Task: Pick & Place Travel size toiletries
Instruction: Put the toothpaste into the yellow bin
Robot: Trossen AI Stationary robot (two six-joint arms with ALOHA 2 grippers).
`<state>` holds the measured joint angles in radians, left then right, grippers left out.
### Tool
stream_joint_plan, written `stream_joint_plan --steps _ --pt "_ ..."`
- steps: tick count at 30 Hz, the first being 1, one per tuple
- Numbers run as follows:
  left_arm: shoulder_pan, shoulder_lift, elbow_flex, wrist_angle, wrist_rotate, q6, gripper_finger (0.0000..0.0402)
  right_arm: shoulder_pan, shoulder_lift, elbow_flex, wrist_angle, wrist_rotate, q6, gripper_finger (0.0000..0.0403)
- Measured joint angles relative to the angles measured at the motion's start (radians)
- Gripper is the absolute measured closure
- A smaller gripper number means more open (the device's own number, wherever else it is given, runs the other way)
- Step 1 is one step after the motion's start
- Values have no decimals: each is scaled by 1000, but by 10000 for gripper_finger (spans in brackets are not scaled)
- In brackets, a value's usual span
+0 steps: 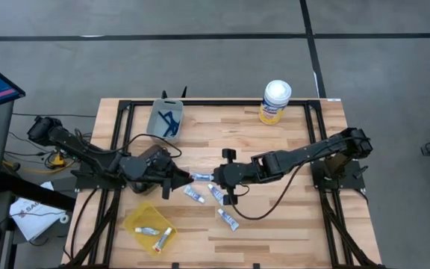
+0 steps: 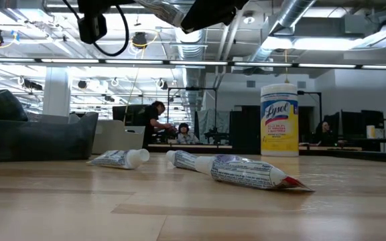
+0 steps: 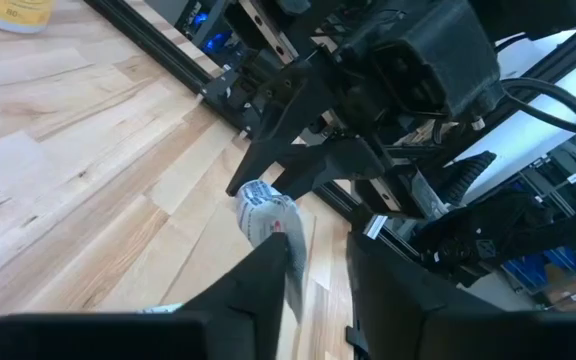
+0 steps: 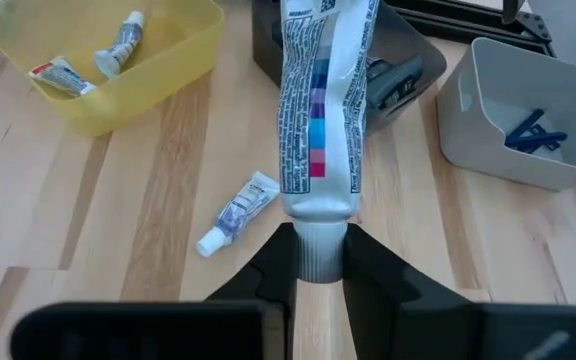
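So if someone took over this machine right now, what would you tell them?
Right gripper: shut on a tube's cap, above mid-table.
Left gripper: at that tube's tail end; it looks like a handover.
Done: two tubes in yellow tray; razors in grey bin.
Left: three loose tubes on table, plus the held one.

High view looked straight down on the bench [image 1: 275,209]; low view sat level at its surface; both wrist views faced one shared tube [image 4: 318,120] closely.
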<state>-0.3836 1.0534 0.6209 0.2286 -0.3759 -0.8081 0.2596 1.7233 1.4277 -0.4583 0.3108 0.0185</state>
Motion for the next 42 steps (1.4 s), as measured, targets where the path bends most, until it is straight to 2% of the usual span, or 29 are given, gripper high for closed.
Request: stream_joint_plan --steps 9,16,20,27,30,33,42 --pt "0 0 0 -9 0 0 394 8 0 0 3 -4 0 355" --pt "0 0 0 -9 2 0 400 8 0 0 3 -5 5 348" --pt "0 0 0 -9 3 0 401 8 0 0 10 -4 34 311" --pt "-9 0 0 -21 8 0 401 9 -4 0 13 -4 45 190" --pt "-17 0 1 -38 10 -9 401 16 -11 0 6 -4 66 151" --pt "-31 -1 2 -83 48 -42 401 29 -27 0 -33 -9 81 136" --pt "-111 -39 2 -361 179 -260 401 112 -62 0 -167 -51 121 133"
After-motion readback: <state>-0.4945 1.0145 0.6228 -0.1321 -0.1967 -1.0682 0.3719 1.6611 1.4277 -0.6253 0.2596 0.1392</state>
